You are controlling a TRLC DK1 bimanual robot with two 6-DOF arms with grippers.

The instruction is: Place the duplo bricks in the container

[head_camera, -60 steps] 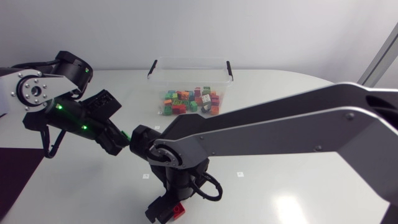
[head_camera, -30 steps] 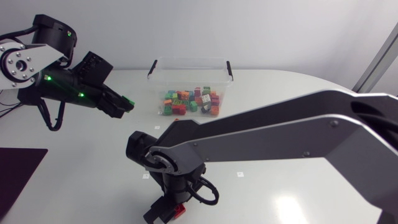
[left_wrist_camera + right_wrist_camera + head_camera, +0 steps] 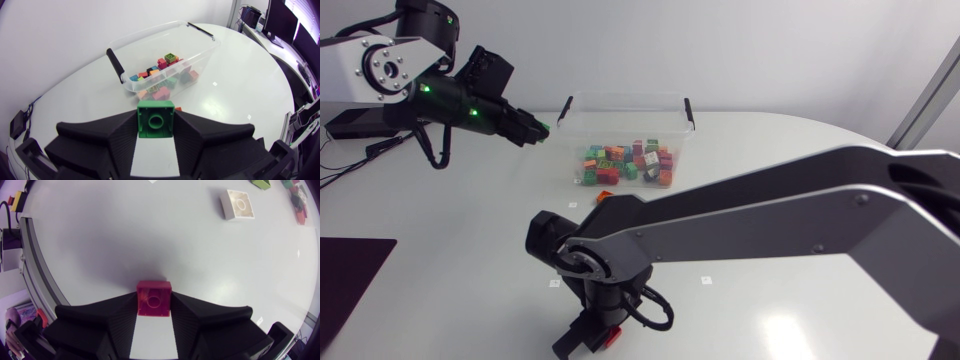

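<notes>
Since the earlier frames the left arm has lifted off the middle of the desk (image 3: 770, 150) and swung toward the container (image 3: 625, 97). The right arm has hardly shifted. The left end effector (image 3: 534, 128) now hangs in the air just short of the container's near end, beside the black handle (image 3: 115, 64). Its fingers pinch a green brick (image 3: 156, 118) from both sides, hollow underside upward. In the left wrist view the container lies ahead of the brick and lower down, not yet under it.

The right end effector (image 3: 586, 340) is low at the desk's near edge, its fingers pressed against a red brick (image 3: 154, 298) between them. A white brick (image 3: 238, 204) lies on the desk well ahead of it.

The step in hand looks like the carry and release of the green brick. To do it well, the left arm should keep its height until the brick has passed the rim and handle, so that nothing clips the wall. It should then stop over the open middle, above the loose bricks (image 3: 630, 165) already inside. Lowering a little before the fingers spread would keep the brick from bouncing out. The grip should stay firm until then. Releasing now would likely drop the brick on the desk outside the container.
</notes>
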